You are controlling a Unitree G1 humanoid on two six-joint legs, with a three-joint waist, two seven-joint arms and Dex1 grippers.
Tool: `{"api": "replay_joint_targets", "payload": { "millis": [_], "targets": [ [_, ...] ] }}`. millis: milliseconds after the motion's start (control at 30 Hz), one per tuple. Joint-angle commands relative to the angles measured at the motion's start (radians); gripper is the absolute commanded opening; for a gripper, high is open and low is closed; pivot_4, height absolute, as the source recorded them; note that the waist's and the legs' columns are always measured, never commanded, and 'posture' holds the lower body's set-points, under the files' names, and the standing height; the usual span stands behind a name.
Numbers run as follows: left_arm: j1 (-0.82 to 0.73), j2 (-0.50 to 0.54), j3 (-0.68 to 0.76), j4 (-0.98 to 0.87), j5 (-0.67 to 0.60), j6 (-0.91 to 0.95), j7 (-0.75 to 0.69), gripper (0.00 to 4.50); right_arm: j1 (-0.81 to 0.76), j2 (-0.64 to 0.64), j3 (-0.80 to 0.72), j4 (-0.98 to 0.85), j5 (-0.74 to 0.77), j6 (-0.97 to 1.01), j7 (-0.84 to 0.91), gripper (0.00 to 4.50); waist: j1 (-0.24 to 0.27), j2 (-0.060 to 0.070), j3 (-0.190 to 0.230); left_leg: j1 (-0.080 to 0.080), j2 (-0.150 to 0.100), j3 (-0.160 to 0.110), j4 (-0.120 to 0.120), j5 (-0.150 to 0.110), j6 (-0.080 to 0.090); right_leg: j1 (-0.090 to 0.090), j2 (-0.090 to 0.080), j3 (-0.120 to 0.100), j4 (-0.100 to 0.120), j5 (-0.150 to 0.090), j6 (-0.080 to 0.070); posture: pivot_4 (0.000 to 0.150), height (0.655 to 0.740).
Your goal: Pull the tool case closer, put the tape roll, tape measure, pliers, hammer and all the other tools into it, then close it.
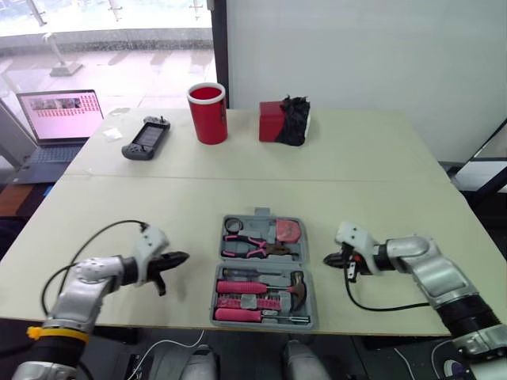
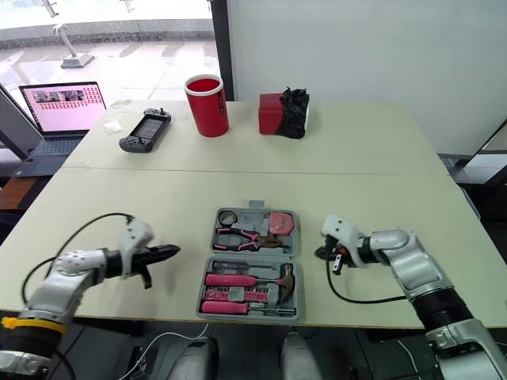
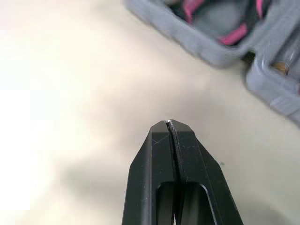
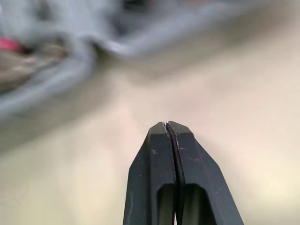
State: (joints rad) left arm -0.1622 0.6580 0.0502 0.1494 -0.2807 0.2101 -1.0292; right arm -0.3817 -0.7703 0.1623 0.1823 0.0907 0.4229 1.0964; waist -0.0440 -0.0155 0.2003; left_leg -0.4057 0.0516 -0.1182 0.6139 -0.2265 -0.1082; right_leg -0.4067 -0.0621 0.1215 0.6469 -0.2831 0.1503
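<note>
We judge packing done: tools [image 1: 247,248] sit in the open case [image 1: 263,215] between left gripper [image 1: 182,257] and right gripper [image 1: 328,260], both pressed together, empty; closing remains.

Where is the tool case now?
In the head views, the open tool case lies at the near edge of the table, between the left gripper and right gripper.

The left arm [image 1: 85,286] and right arm [image 1: 432,269] reach forward, forearms turned inward toward each other. The left pincer [image 1: 181,257] has its fingers pressed together, and the right pincer [image 1: 329,259] is likewise closed tight.
</note>
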Motion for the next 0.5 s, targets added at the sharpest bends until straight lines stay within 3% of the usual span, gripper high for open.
{"api": "replay_joint_targets", "payload": {
  "millis": [33,67,167,367,500],
  "targets": [
    [0.015,-0.028,0.008,-0.138,-0.122,0.043,-0.063,0.00,-0.054,0.047,-0.087,0.000,0.103,0.110,-0.016,0.04,-0.001,0.000,0.000,0.000,0.000,0.000,0.000,0.000,0.000,0.000,0.000,0.000,0.000,0.000,0.000,0.150,0.7400],
    [0.023,-0.037,-0.016,-0.183,-0.137,0.066,-0.074,0.00,-0.071,0.069,-0.104,0.003,0.135,0.170,-0.023,0.04,-0.001,0.000,0.000,0.000,0.000,0.000,0.000,0.000,0.000,0.000,0.000,0.000,0.000,0.000,0.000,0.150,0.7400],
    [0.041,-0.063,-0.095,-0.264,-0.140,0.109,-0.086,0.00,-0.119,0.130,-0.142,0.026,0.189,0.316,-0.077,1.28,-0.002,0.000,0.000,0.000,0.000,0.000,0.000,0.000,0.000,0.000,0.000,0.000,0.001,0.000,0.001,0.150,0.7400],
    [0.046,-0.108,-0.231,-0.289,-0.079,0.115,-0.071,0.00,-0.190,0.222,-0.212,0.104,0.245,0.490,-0.208,4.26,-0.003,0.000,0.000,0.001,0.000,0.000,0.000,0.000,0.000,0.000,0.000,0.000,0.001,0.001,0.000,0.150,0.7400],
    [0.041,-0.117,-0.301,-0.276,-0.036,0.113,-0.069,0.00,-0.231,0.288,-0.256,0.164,0.297,0.569,-0.265,4.42,-0.006,0.000,0.000,0.001,0.000,0.000,0.000,0.000,0.000,0.000,0.000,0.000,0.001,0.000,0.000,0.150,0.7400]
  ]
}}
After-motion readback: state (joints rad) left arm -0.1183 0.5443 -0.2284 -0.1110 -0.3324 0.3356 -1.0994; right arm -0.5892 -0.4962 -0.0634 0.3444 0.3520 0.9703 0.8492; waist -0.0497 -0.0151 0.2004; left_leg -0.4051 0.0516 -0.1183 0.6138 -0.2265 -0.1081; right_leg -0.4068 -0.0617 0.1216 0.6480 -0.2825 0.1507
